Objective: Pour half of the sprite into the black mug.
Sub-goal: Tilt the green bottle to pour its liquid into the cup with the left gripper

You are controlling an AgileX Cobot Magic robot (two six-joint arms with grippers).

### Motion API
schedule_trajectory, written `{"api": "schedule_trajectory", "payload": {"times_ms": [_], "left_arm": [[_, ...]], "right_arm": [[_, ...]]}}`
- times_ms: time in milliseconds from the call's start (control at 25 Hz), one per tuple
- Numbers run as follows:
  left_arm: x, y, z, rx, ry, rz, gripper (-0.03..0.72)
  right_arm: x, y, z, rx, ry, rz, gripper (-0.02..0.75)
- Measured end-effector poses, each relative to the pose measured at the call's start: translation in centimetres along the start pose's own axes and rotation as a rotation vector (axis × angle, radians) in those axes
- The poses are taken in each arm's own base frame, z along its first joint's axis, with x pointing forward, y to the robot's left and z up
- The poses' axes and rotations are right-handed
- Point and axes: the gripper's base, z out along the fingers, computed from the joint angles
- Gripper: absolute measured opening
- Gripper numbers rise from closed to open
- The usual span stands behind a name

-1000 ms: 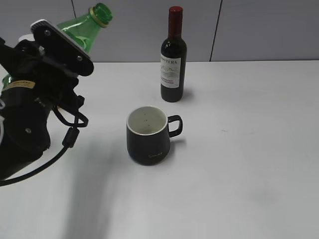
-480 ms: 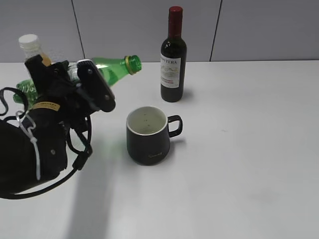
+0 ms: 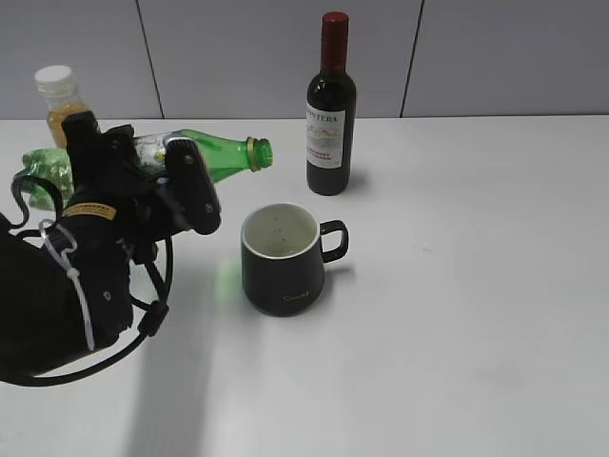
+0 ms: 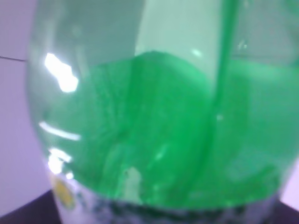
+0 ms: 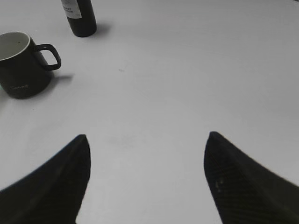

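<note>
The right half of the white table [image 3: 495, 314] lay bare, and wide passage was offered there; the right gripper [image 5: 145, 179] hung over it with its fingers spread and nothing between them. The middle was occupied by the black mug [image 3: 282, 258], with the wine bottle [image 3: 330, 105] standing behind it, a gap being left between the two. The left side was blocked by the left arm [image 3: 86, 276], the tipped sprite bottle [image 3: 214, 155] gripped in it, and the juice bottle [image 3: 59, 95] behind.
</note>
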Motion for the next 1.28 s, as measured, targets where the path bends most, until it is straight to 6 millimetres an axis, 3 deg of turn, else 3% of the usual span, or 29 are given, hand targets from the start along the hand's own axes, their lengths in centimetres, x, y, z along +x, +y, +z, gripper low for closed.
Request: {"api": "schedule_trajectory", "payload": {"times_ms": [760,1280], "left_arm": [[0.35,-0.02,0.02,0.006,0.036,0.162,0.463],[0.35,-0.01,0.02,0.005,0.037,0.173,0.463]], "right_arm": [[-0.01,0.01,0.0,-0.001,-0.001,0.0,0.572],[-0.01,0.01,0.0,-0.002,-0.001,0.001,0.572]]}}
